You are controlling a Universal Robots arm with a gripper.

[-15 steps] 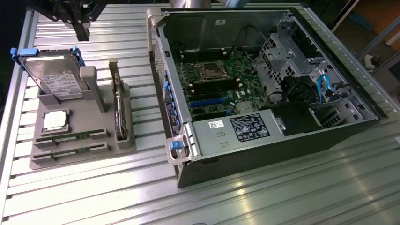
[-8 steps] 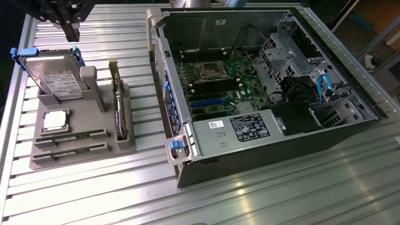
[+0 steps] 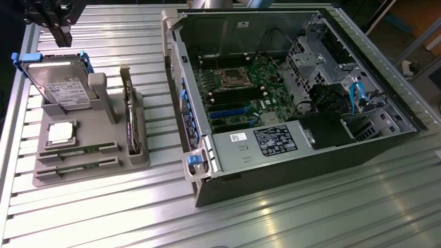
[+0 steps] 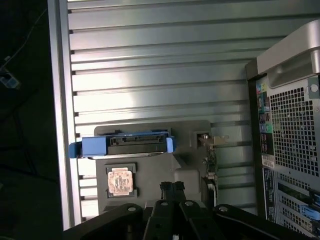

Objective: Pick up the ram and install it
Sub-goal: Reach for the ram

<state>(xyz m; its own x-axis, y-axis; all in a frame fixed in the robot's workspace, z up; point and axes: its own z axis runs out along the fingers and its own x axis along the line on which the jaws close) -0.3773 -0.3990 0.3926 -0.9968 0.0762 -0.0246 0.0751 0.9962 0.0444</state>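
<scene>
Exterior view first: we see a worktop (image 3: 310,217) of ribbed silvery metal slats that catch bright glare, with dark gaps running between the slats. At the upper left of the frame the dark fingers (image 3: 63,35) hang above the worktop, over a hard drive (image 3: 59,85) standing in a blue frame. The drive sits in a grey holder (image 3: 93,173) on the exterior view's left. In the lower part of that holder the ram (image 3: 72,151) lies flat in a slot, well apart from the fingers. A like green stick (image 3: 69,169) lies in the next slot toward the frame's bottom edge, and we cannot tell the two apart. A square processor chip (image 3: 62,132) rests just above them, and a dark expansion card (image 3: 131,119) stands on edge at the holder's right side. An open computer case (image 3: 276,170) lies right of centre, its green motherboard (image 3: 238,93) facing up. Past the worktop's edge at the upper right the room is dim and cluttered. In the wrist view the fingers (image 4: 167,190) are pressed together with nothing between them, poised above the holder (image 4: 192,175), and the room beyond the worktop (image 4: 165,60) is dark.
</scene>
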